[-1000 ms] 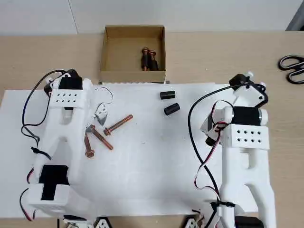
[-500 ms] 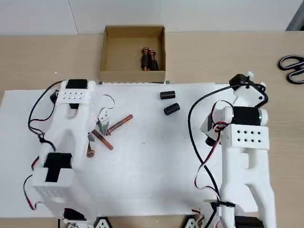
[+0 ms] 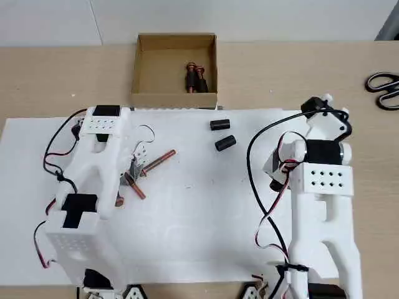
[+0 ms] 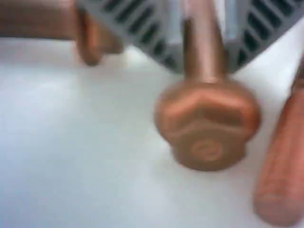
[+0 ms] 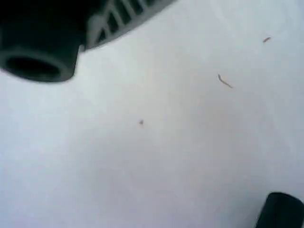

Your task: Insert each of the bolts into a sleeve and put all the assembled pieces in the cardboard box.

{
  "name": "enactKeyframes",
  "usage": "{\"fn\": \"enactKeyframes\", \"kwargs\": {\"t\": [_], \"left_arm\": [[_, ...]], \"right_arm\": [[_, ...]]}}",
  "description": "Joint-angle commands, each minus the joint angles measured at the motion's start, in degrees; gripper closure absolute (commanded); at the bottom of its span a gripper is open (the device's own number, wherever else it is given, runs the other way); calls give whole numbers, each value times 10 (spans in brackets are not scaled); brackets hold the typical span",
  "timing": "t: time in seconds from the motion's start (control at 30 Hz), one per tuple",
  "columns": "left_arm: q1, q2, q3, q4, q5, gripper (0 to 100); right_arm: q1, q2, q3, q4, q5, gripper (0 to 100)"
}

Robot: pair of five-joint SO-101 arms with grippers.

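Left gripper (image 3: 133, 166) sits lower now, clamped on a bolt (image 4: 206, 123); right gripper (image 3: 273, 177) grips a sleeve (image 5: 38, 47), so insertion's probably next.

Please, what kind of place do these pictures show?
Probably a robotics lab or workshop bench: two small robot arms on a wooden table, a white work mat with copper bolts, and scissors lying nearby.

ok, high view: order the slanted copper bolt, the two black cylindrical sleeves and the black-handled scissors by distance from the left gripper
From the left gripper:
1. the slanted copper bolt, just beside it.
2. the black cylindrical sleeves, between the arms; the two are too close to rank against each other.
3. the black-handled scissors, far off on the right side.
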Motion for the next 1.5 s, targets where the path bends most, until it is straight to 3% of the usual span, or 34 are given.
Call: {"fn": "enactKeyframes", "kwargs": {"t": [0.0, 0.33, 0.73, 1.2, 1.27, 1.47], "left_arm": [[-4, -1, -9, -5, 0, 991], [-5, -1, -9, 0, -25, 989], [-3, -1, -99, 87, -25, 988], [-5, 4, -104, 84, -25, 992], [-5, 4, -105, 72, -57, 993], [-6, 4, -105, 58, -253, 993]], "right_arm": [[7, -20, -4, -1, 2, 995], [7, -20, -4, -2, 2, 995], [7, -20, -4, 0, 2, 995], [7, -20, -4, 0, 2, 995], [7, -20, -4, 0, 2, 995], [7, -20, -4, 0, 2, 995]]}}
